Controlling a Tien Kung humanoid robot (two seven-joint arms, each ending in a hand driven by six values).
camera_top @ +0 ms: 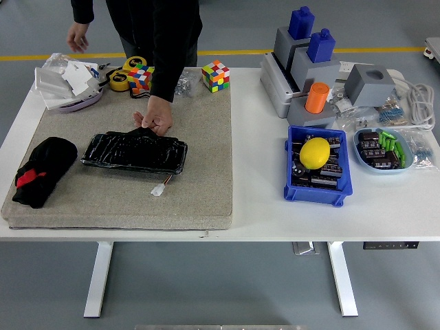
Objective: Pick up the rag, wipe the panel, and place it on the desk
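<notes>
A black rag [42,170] with a red patch lies bunched at the left end of the beige mat [199,185]. A glossy black panel [135,151] lies flat in the mat's middle, with a small white connector [159,190] on a wire by its near right corner. A person stands at the far side; one hand [156,117] rests on the panel's far edge, the other hand [78,36] is raised above the table's far left. Neither robot hand is in view.
Two colour cubes [215,75] and tape rolls [124,74] sit along the mat's far edge, with a bowl of white items [69,81] far left. A blue bin [317,167] with a yellow lemon, a grey fixture [309,69], a parts dish [382,148] and cables stand right.
</notes>
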